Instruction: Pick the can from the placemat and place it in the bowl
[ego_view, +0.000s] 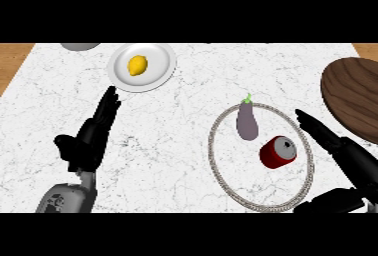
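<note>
A red can (278, 152) with a grey top lies tilted on the round white placemat (229, 180), in its right half. My right hand (336, 142) sits just right of the can, fingers straight and pointing up-left, open and not touching it. The dark wooden bowl (354, 97) is at the right edge, partly cut off. My left hand (92, 132) rests open at the left, fingers pointing up.
A purple eggplant (247, 120) lies on the placemat above the can. A white plate (159, 75) holding a yellow lemon (137, 65) stands at the back left. A grey object (80, 46) peeks in at the top left.
</note>
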